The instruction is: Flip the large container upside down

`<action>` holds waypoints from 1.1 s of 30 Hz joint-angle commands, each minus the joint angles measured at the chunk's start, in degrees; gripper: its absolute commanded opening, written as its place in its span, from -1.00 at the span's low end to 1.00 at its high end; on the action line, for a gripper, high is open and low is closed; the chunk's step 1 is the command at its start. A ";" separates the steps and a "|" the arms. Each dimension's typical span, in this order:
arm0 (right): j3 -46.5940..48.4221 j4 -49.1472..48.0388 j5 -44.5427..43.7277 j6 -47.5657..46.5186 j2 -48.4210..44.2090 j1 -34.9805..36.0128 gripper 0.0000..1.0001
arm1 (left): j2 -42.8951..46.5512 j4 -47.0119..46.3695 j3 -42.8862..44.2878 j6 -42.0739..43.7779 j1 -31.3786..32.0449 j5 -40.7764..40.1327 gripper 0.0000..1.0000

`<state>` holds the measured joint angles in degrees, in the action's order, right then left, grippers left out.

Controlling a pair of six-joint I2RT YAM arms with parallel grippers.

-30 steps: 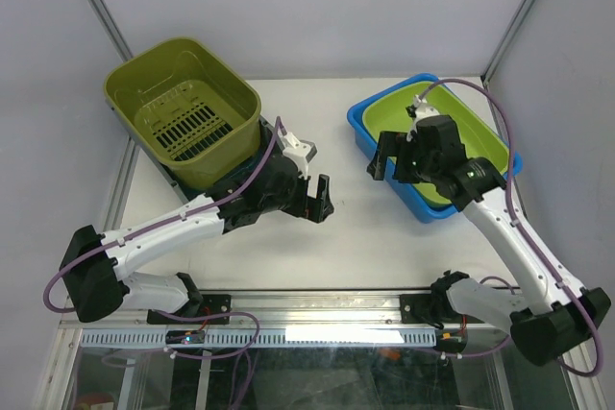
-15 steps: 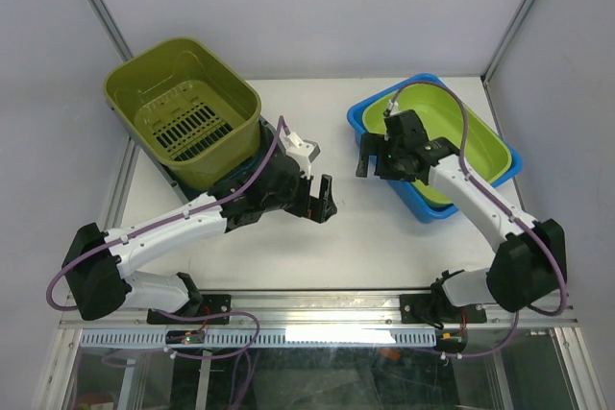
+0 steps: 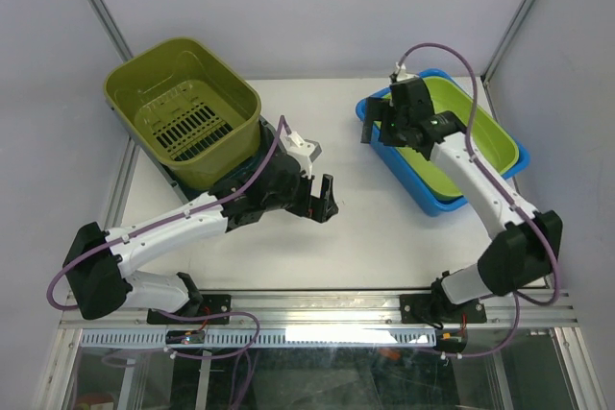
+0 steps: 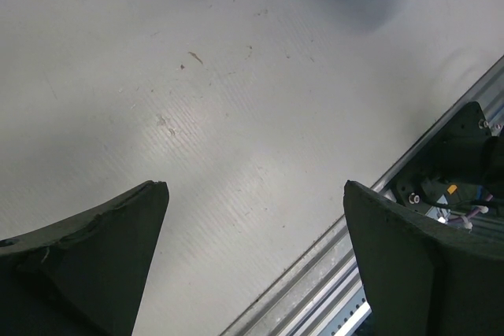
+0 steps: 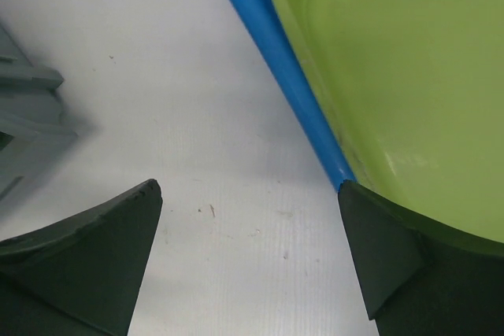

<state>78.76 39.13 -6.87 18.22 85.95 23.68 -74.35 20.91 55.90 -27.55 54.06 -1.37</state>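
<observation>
- The blue tub is sitting upright, mouth up, directly under and to the right of the right gripper, with a lime-green tub nesting inside it. I am taking the blue tub to be the large container because it is the outer one of the pair and the one being lined up on. An olive basket well off to this gripper's left is also big, so the reading is not certain.
- Nothing is turned over yet, so the flip is not begun.
- The right gripper is hovering at the tub's far-left corner. In the wrist view the blue rim is running just inside its right finger, while bare table is lying between the jaws. This placement is probably setting up a pinch on the rim, which is the thin edge a two-finger tool can lever from.
- Its jaws are standing wide apart, holding nothing and touching nothing that I can see.
- The left gripper is hanging over bare table, jaws spread fully and empty, with the olive basket just behind it and the blue tub well away ahead.
</observation>
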 commanded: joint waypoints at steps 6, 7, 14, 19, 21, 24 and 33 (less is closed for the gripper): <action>-2.94 14.62 0.27 8.88 -16.81 -18.78 0.98 | -3.23 -5.93 5.65 2.10 0.60 2.97 0.98; -3.32 15.77 0.34 10.26 -18.48 -19.42 0.97 | -3.85 -5.96 6.11 2.37 0.60 3.41 0.98; -4.07 19.03 -4.62 10.63 -21.50 -23.04 0.98 | -5.97 -6.11 9.50 3.38 0.72 5.17 0.98; -0.83 17.20 -4.45 4.32 -15.44 -32.58 0.98 | -5.61 -6.47 9.39 3.38 0.69 5.85 0.98; 0.60 15.92 -10.51 3.48 -12.82 -33.06 0.98 | -5.24 -6.71 8.79 3.30 0.70 5.71 0.98; 2.38 15.12 -22.40 1.98 -9.18 -33.05 0.98 | -4.59 -7.10 8.08 3.41 0.70 5.94 0.98; -0.58 0.97 -24.34 -8.12 -7.78 -37.18 0.97 | -5.33 -3.93 10.70 3.54 0.69 7.52 0.98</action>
<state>77.12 48.53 -29.63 15.44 78.24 -10.57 -80.66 18.35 63.55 -24.64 54.08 4.86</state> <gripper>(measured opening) 0.987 0.990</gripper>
